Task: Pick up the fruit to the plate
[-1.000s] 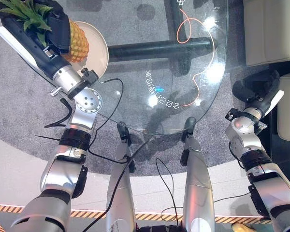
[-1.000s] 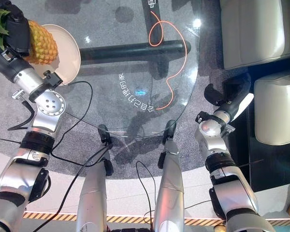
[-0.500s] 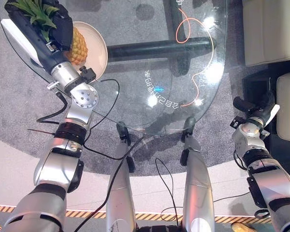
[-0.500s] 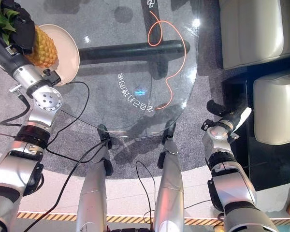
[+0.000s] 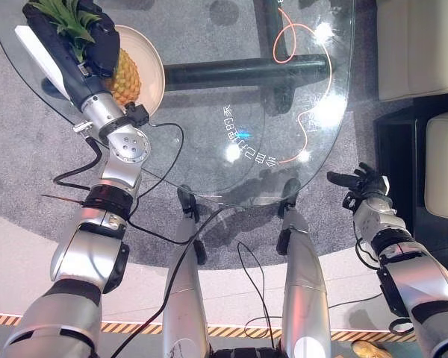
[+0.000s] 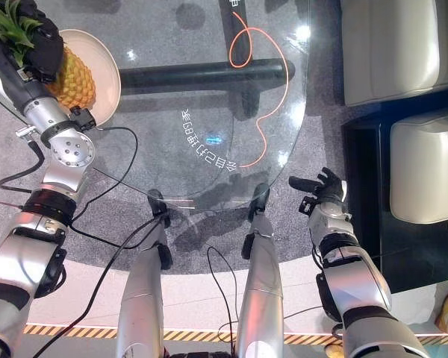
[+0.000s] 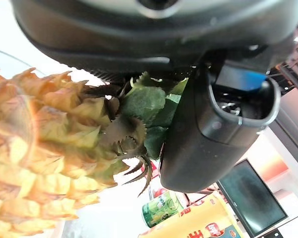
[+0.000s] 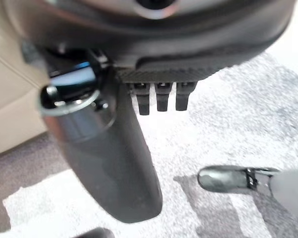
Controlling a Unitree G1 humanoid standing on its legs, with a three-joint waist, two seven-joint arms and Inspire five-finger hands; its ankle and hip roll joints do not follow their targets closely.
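A pineapple (image 5: 124,73) with a green crown (image 5: 66,19) lies tilted over the cream plate (image 5: 151,60) at the far left of the round glass table (image 5: 231,89). My left hand (image 5: 97,43) is shut on the pineapple at its crown end; the left wrist view shows the leaves (image 7: 149,106) wedged between thumb (image 7: 213,134) and palm, with the yellow body (image 7: 35,158) beyond. I cannot tell whether the fruit rests on the plate. My right hand (image 6: 322,185) hangs open off the table's right front edge, over the carpet, holding nothing.
An orange line is drawn on the glass table top, above the dark table base (image 5: 246,73). Beige cushioned seats (image 5: 422,45) stand at the right, with a dark gap (image 5: 396,149) beside them. Grey carpet surrounds the table.
My left hand has lowered the pineapple a little towards the plate. My right arm has dropped and drawn in, its hand now lower beside the table.
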